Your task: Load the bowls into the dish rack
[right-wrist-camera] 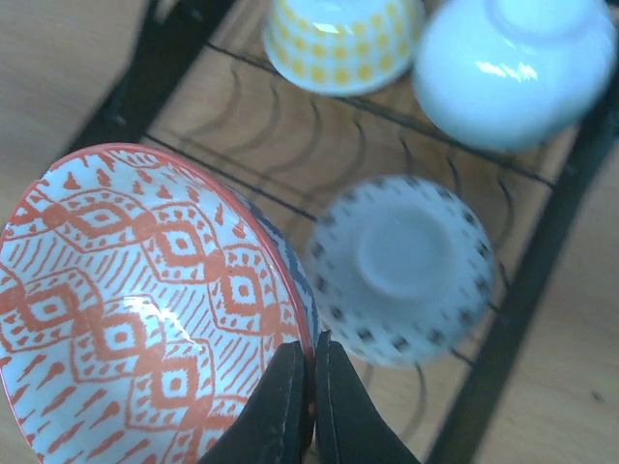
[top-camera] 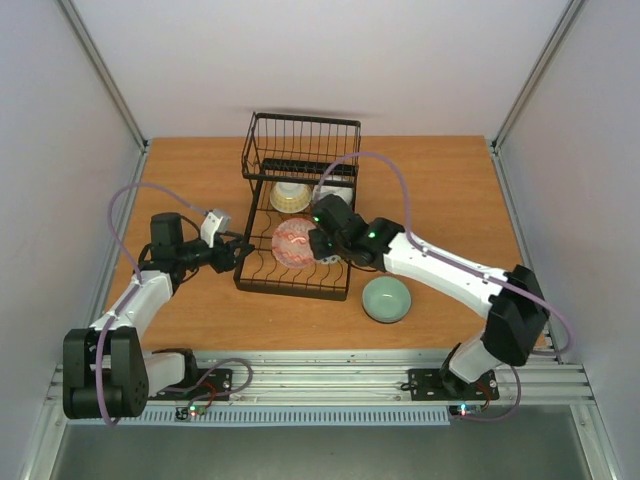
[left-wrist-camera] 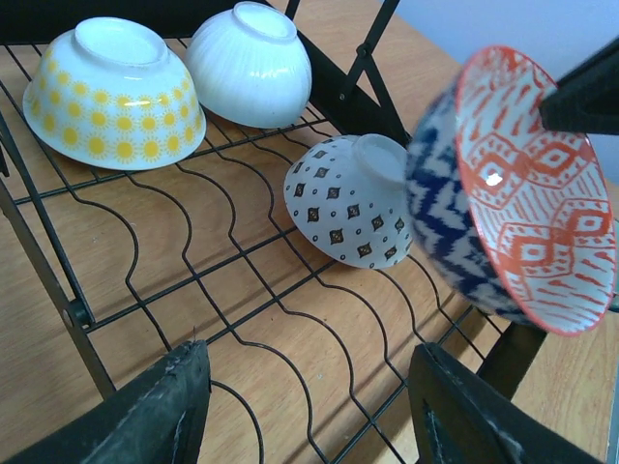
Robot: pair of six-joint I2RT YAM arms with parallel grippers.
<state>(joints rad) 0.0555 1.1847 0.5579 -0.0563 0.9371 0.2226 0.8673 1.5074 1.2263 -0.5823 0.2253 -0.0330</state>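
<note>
3 bowls sit upside down in the dish rack (top-camera: pixel 290 292) while my right gripper (right-wrist-camera: pixel 311 350) holds a 4th above the slot wires. My right fingers are pinched tight on the rim of the red-patterned bowl (right-wrist-camera: pixel 135 300). It hangs on edge, its red inside facing my left arm and its blue-and-white outside facing the dotted bowl (left-wrist-camera: pixel 348 203).

Seen from my left wrist, the held bowl's blue wall overlaps the dotted bowl's foot; I cannot tell whether the 2 touch. The dotted bowl lies tilted near the rack's right rail. The yellow-flowered bowl (left-wrist-camera: pixel 116 97) and the white ribbed bowl (left-wrist-camera: pixel 250 63) stand side by side at the far end, next to the taller basket section.

My left gripper (left-wrist-camera: pixel 309 358) sits at the rack's left edge with its jaws about half apart, holding nothing. It points across a run of bare curved wires between the near rail and the 2 far bowls. Under the held bowl, bare wires run to the near rail.

A 5th bowl, the pale green bowl (top-camera: pixel 386 299), stands upright on the table (top-camera: pixel 450 190). It is off the rack's near right corner, apart from the rack and just beside my right forearm. Bare wood runs along the rack's right side to the wall, and also on the left, beyond my left arm.
</note>
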